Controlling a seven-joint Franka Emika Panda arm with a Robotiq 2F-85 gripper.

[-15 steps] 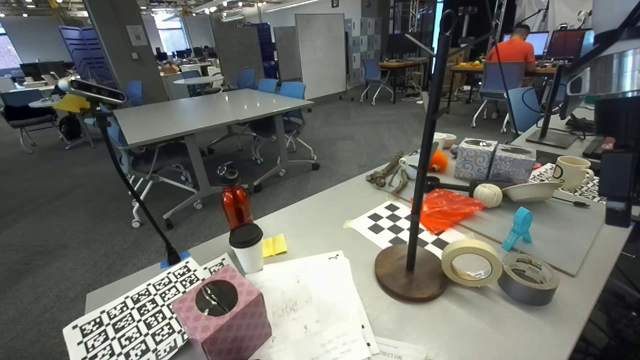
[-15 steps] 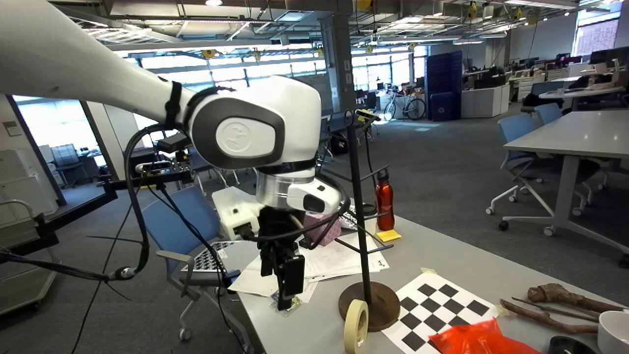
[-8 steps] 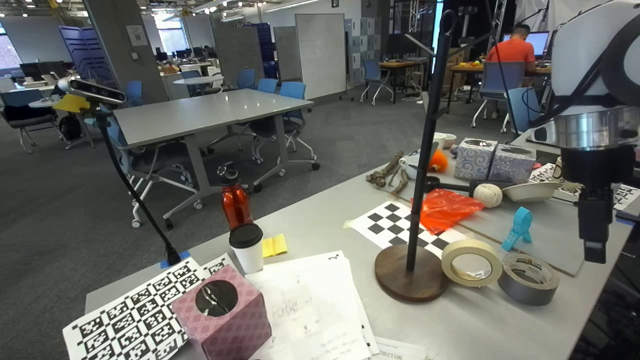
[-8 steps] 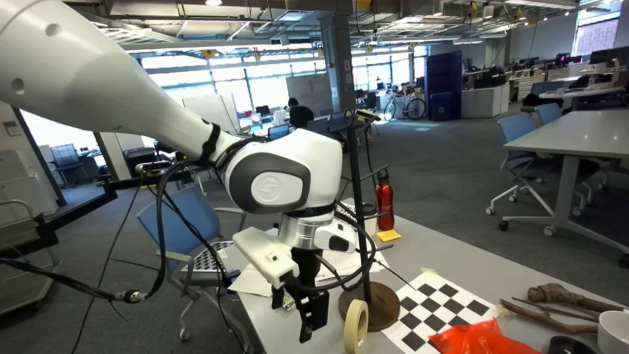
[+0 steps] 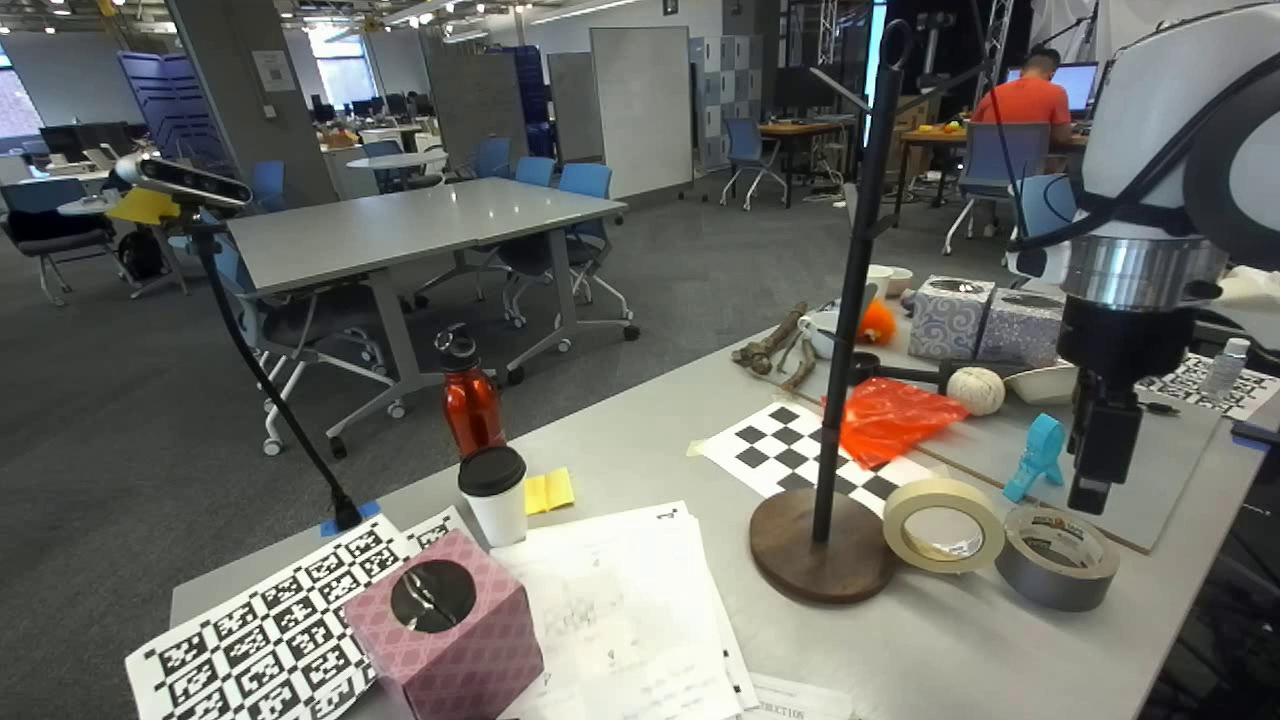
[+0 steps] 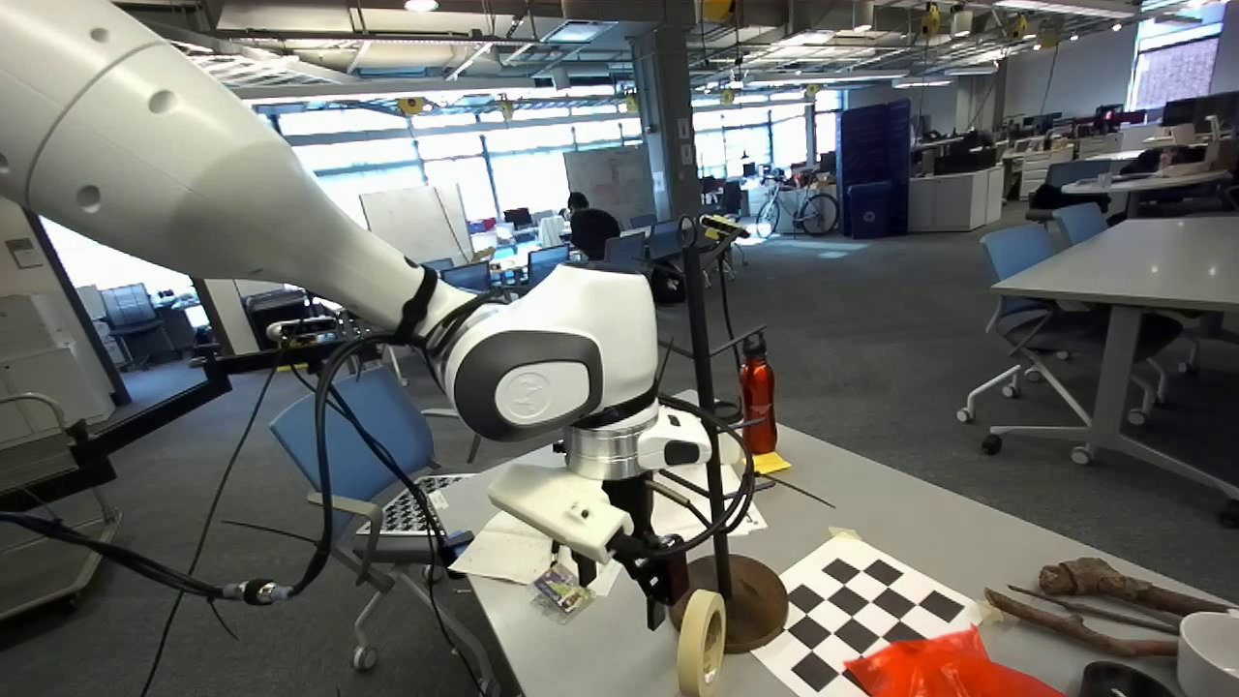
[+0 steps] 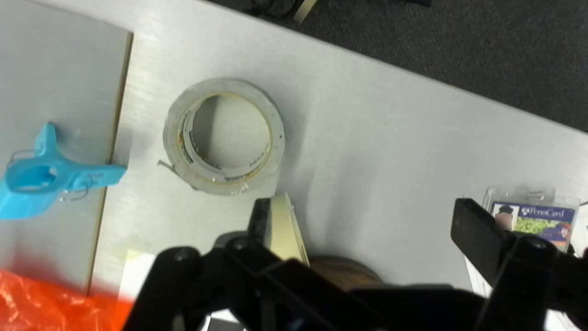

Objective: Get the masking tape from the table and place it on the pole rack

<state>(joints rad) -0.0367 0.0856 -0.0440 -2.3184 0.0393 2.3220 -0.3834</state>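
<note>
Evidently the pick is yet to happen: in an exterior view the masking tape (image 6: 691, 647) stands on edge on the table (image 6: 615, 663), just right of the gripper (image 6: 621, 603), which is spread wide and holds nothing. Grasping it and placing it on the pole rack (image 6: 699, 319) remain.

You can read "PennCard" on the card (image 7: 545, 221), just past three o'clock in your wrist view | you get the part-word "UCTION" on the paper (image 5: 800, 700), near five o'clock in an exterior view | your grey tape roll (image 7: 275, 133), wrist view ten o'clock: print too blurred
</note>
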